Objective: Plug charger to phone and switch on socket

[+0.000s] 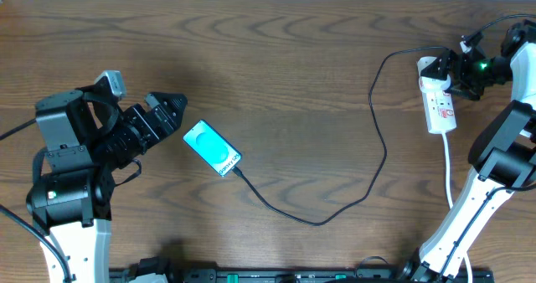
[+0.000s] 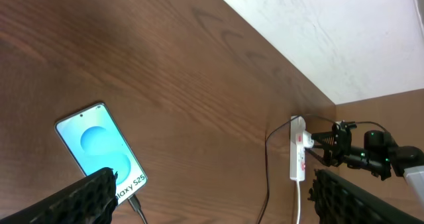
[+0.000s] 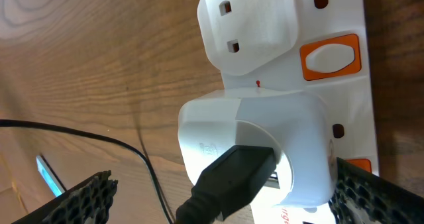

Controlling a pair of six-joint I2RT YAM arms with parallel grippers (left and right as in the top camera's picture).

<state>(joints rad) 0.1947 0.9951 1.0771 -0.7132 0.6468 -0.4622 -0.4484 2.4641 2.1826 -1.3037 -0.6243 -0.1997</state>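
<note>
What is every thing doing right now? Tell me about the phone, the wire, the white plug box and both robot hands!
phone: lying flat, screen lit, plugged in.
cable: one end in the phone, the other in the white adapter on the power strip.
power strip: adapter pushed in; switches on or off, cannot tell.
left gripper: open, empty, beside the phone.
right gripper: open, empty, over the power strip.

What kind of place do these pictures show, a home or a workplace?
Probably a robotics test bench, not a home: a dark wood-grain table flanked by a white-and-black left robot arm and a matching right robot arm, with a cyan-screened smartphone, thin black charger cable and white power strip on it.
</note>
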